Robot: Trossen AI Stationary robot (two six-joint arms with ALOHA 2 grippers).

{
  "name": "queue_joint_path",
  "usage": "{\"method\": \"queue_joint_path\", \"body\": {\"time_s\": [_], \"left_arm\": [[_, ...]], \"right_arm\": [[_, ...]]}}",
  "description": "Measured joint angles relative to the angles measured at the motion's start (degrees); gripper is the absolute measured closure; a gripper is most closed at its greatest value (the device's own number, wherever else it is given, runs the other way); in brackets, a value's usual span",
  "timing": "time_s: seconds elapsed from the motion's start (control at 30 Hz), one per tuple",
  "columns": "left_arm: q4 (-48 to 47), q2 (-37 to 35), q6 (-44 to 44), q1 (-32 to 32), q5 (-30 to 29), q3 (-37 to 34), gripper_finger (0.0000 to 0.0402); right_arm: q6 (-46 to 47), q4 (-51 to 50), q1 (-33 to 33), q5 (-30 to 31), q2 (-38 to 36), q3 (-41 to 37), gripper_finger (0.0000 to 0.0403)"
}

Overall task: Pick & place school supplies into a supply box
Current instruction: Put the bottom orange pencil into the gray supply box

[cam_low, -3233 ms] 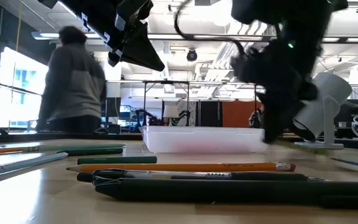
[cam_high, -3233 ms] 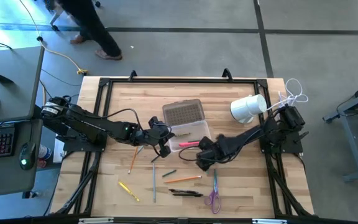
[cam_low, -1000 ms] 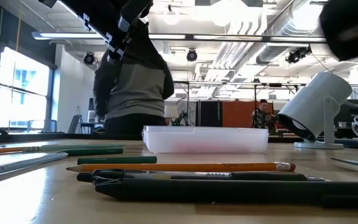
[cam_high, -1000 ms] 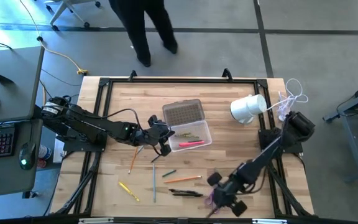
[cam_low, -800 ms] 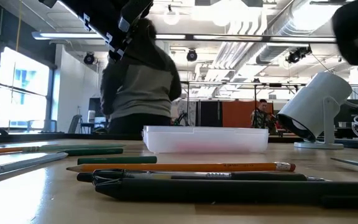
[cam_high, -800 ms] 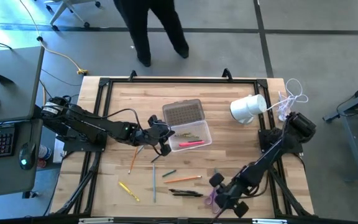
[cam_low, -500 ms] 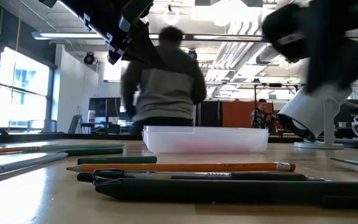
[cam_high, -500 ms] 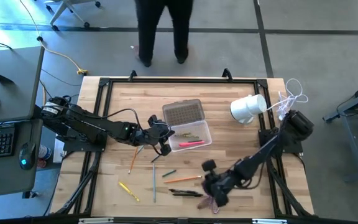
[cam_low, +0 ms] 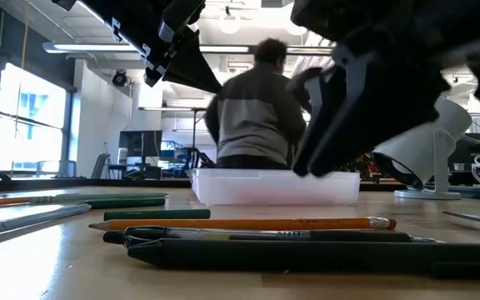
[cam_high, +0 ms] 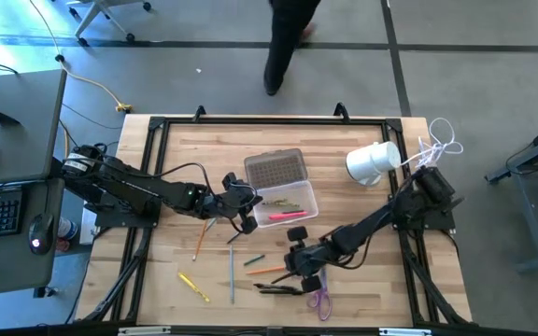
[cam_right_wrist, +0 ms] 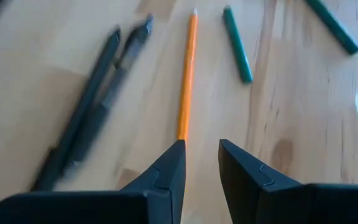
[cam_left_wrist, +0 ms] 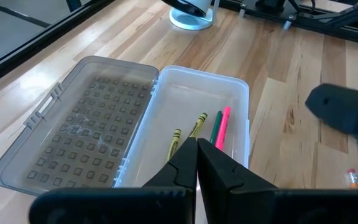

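Note:
The supply box [cam_high: 285, 207] stands open mid-table, its grey lid [cam_high: 275, 169] lying back toward the far edge. Yellow, green and pink pencils [cam_left_wrist: 199, 127] lie inside it. My left gripper [cam_left_wrist: 195, 148] hangs shut above the box's left end, touching nothing. My right gripper [cam_right_wrist: 201, 154] is open, slanting down just short of the blunt end of an orange pencil [cam_right_wrist: 186, 74] that lies flat on the wood [cam_high: 274, 269]. Beside that pencil lie two black pens [cam_right_wrist: 89, 102] and a short green pencil [cam_right_wrist: 237, 43]. Purple-handled scissors [cam_high: 319, 299] lie under the right arm.
More pencils lie left of the box: orange [cam_high: 200, 242], yellow [cam_high: 192, 286] and a grey-blue one [cam_high: 232, 280]. A white cylindrical object [cam_high: 372, 161] and a white cable [cam_high: 440, 140] sit at the far right. A person [cam_low: 257, 108] walks beyond the far edge.
My right gripper has swung from the near edge by the scissors toward the table's left and a little farther in, sinking and tipping downward until it stands at the orange pencil. The person behind the table has walked to the right.

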Motion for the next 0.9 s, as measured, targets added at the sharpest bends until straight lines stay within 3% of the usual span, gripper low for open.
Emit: {"method": "queue_joint_path", "body": {"time_s": [0.2, 0.6, 0.9], "left_arm": [[0.0, 0.0, 0.0, 0.0, 0.3, 0.0, 0.0355], [0.0, 0.0, 0.0, 0.0, 0.4, 0.0, 0.0355], [0.0, 0.0, 0.0, 0.0, 0.4, 0.0, 0.0355]], "right_arm": [[1.0, 0.8, -0.6, -2.9, 2.8, 0.0, 0.0323], [1.8, 2.1, -0.7, -2.8, 7.7, 0.3, 0.0324], [4.3, 2.6, -0.8, -2.5, 8.3, 0.2, 0.0395]]}}
